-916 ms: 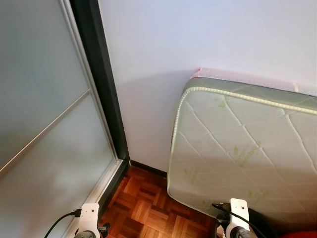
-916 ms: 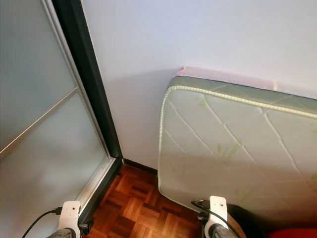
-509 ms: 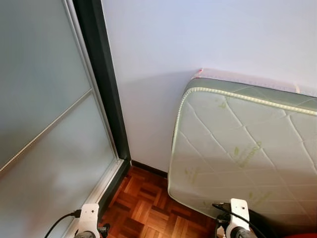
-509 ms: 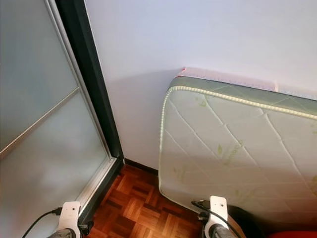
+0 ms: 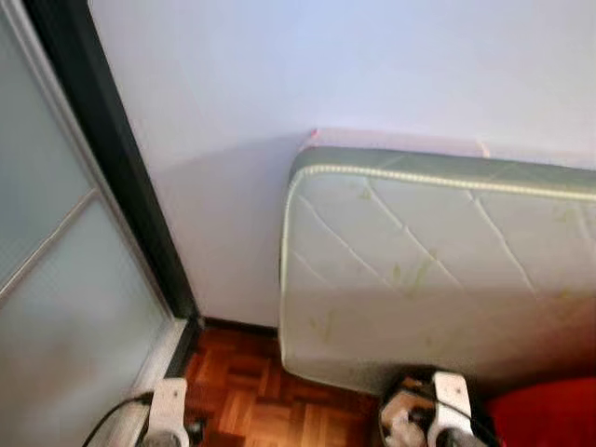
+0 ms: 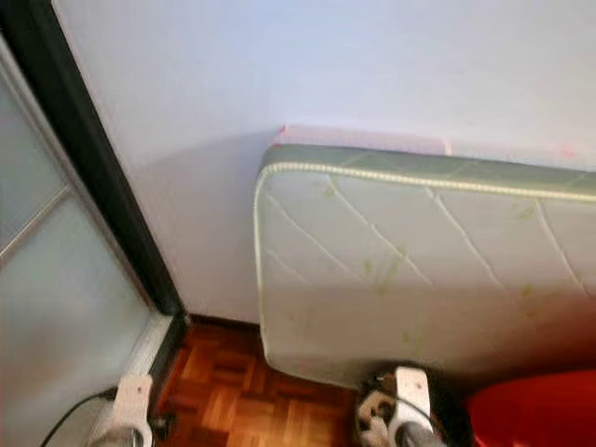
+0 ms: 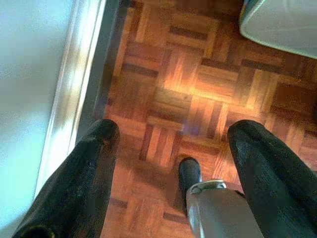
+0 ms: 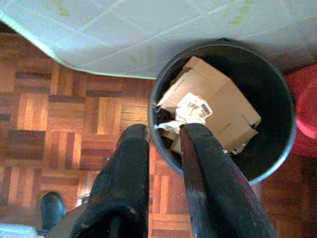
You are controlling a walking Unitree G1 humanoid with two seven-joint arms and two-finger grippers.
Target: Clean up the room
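Note:
A black round bin (image 8: 277, 99) stands on the parquet floor beside the lower edge of a leaning mattress (image 5: 438, 261). Folded cardboard (image 8: 218, 99) and crumpled white paper (image 8: 190, 106) lie in it. In the right wrist view my right gripper (image 8: 163, 130) hangs above the bin's near rim, its fingers close together with nothing between them. My left gripper (image 7: 176, 131) hangs open over bare parquet, holding nothing. My own black foot (image 7: 190, 171) shows below it.
A frosted glass sliding door (image 5: 56, 307) with a dark frame (image 5: 112, 158) and a floor rail (image 7: 74, 99) closes off the left. A white wall (image 5: 279, 74) is ahead. A red object (image 5: 545, 414) sits right of the bin. Parquet (image 5: 242, 391) lies between door and mattress.
The whole picture has slid left and blurred, so the camera has turned right. More of the red object and the bin's top now show at the lower right.

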